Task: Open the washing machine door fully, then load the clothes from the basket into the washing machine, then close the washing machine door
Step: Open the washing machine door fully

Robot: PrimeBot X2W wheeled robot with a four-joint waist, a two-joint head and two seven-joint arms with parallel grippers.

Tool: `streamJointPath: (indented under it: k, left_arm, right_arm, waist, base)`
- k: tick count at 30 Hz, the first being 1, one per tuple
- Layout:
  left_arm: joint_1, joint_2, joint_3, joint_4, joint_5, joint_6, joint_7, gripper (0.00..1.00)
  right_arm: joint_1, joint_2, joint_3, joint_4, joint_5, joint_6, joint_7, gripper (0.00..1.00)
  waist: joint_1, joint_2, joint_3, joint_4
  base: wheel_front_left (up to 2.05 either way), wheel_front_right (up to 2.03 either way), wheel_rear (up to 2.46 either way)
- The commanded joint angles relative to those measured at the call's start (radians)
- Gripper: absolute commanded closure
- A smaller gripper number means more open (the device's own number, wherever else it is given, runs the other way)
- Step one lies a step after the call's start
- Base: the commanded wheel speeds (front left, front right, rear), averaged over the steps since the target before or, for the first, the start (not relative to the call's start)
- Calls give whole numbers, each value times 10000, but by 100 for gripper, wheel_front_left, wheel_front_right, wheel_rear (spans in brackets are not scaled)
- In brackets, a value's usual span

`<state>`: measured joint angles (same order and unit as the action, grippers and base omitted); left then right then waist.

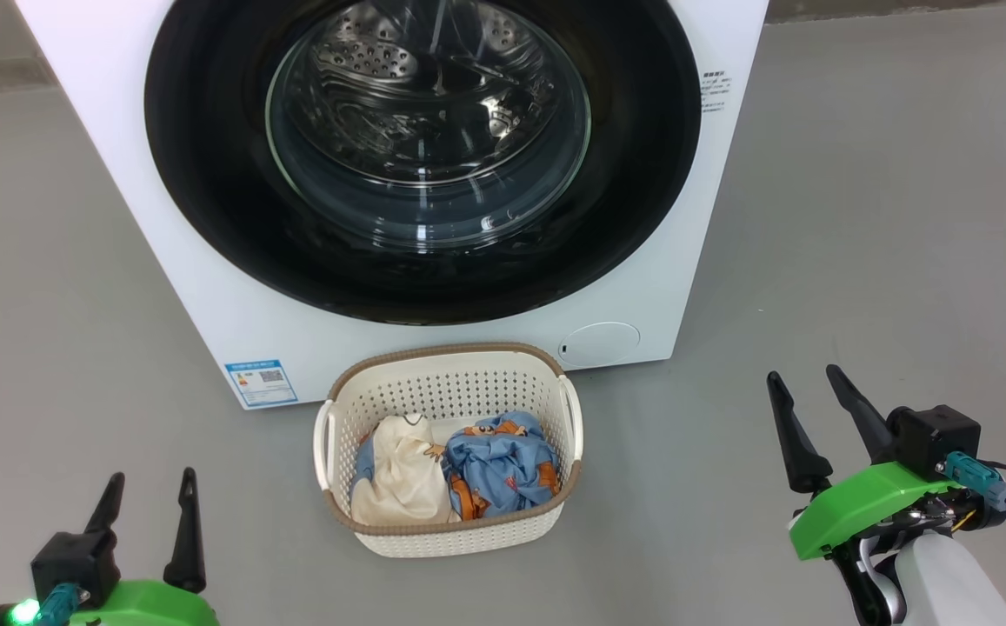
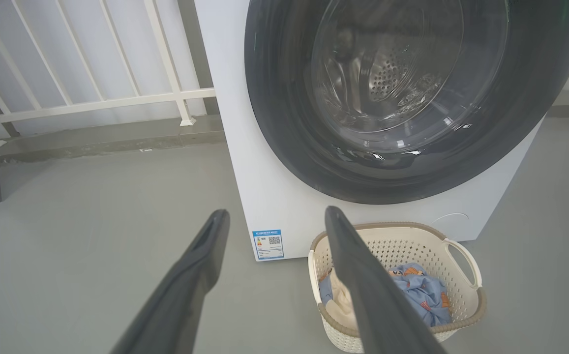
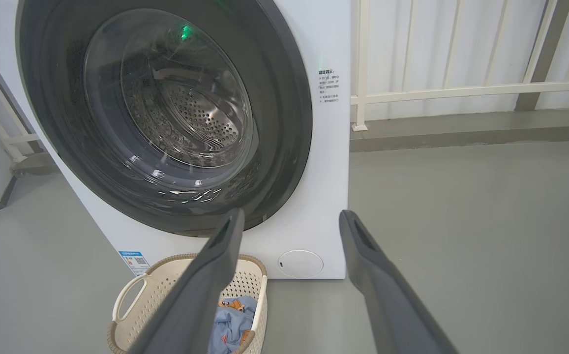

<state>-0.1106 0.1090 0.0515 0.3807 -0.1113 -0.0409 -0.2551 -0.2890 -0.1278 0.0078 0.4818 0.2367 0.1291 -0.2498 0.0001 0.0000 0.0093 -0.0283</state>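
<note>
start of the job, by the look of it. washing machine door sits shut, flush on the front of the washing machine, steel drum showing through the glass; no gap at the rim that i can make out. basket stands on the floor just in front of the machine, below the door. clothes both lie in it: cream-white garment on the left side, blue printed garment on the right, touching. my left pincer hangs low at my left, fingers spread wide, nothing between them. my right pincer is likewise wide apart and empty at my right. both are well apart from door and basket. tally: nothing done yet. left to do: swing the door fully open, move both garments into the drum, shut the door. i judge the door comes first; where its catch is i cannot tell from here.
</note>
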Motion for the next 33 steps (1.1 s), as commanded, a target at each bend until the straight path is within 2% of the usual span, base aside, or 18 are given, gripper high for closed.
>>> streamJointPath:
  k: [1,20,33]
  left_arm:
    - [-508,192,376,-134,-42,-48,-67,0]
    - [-703,220,260,-92,334,-140,-67,0]
    - [-920,296,291,-19,337,-223,-67,0]
  right_arm:
    - [-319,-45,248,-263,73,16,-120,0]
    - [-380,-146,331,-368,-99,16,-120,0]
    - [-418,-180,257,-456,-93,16,-120,0]
  waist:
    - [-1,0,0,6]
    - [-1,0,173,34]
    - [-1,0,454,23]
  base:
    - [0,0,0]
    - [4,4,-8]
    - [84,84,-168]
